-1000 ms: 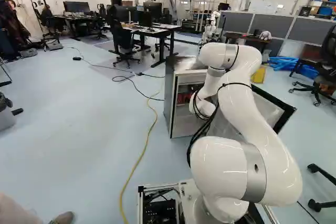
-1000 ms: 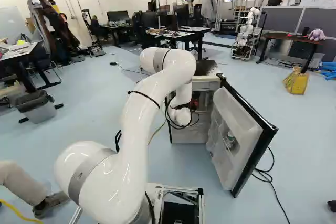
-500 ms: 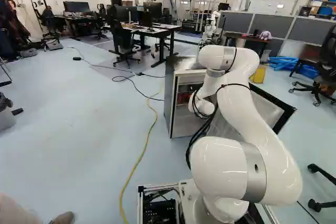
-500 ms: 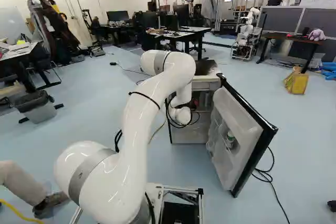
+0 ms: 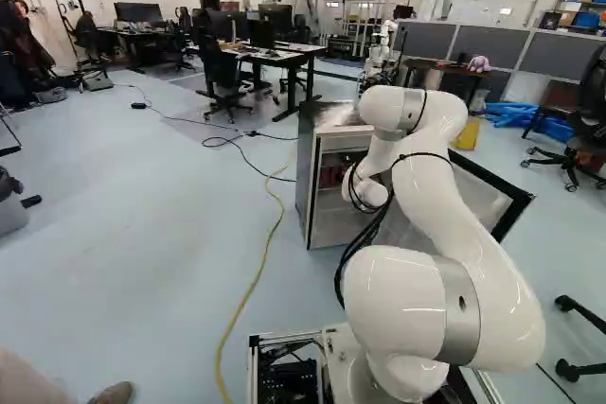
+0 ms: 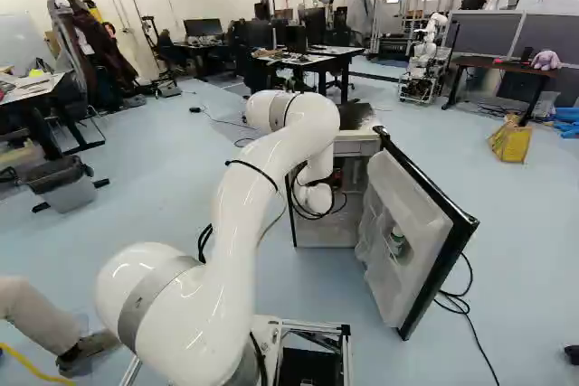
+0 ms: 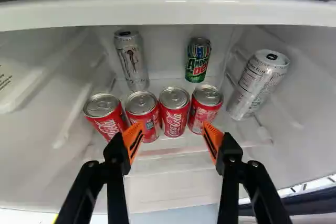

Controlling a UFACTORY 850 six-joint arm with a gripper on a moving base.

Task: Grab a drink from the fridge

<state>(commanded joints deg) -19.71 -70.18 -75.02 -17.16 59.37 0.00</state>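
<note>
Over the past second the arm [image 6: 231, 241] has dipped slightly against its foot joint, its upper bend [image 6: 312, 119] sitting a little lower in both base views, while the base has held its place and so have the fridge [image 5: 308, 177] and its wide-open door [image 6: 430, 241]. The tool [image 7: 172, 132] reaches into the fridge with its two orange-padded fingers spread well apart, gripping nothing. Just ahead of them the drinks stand on a pale shelf [image 7: 191, 149]: four red cans [image 7: 173, 116] in a close row, a slim silver can [image 7: 132, 61] and a green can [image 7: 198, 60] behind the row, and a tall white can [image 7: 258, 85] beside its end. Whether a fingertip touches a red can, I cannot tell. A small bottle [image 6: 396, 241] sits in the door's rack. The fridge stands on a pale blue floor [image 5: 142, 215], with a yellow cable [image 5: 251, 290] snaking towards it. Beyond are a desk [image 6: 317, 61] with monitors, grey partitions [image 6: 488, 33], another robot [image 6: 425, 56] and a yellow bin [image 6: 512, 144]; a grey bin [image 6: 68, 192] stands at the left of the right base view.
</note>
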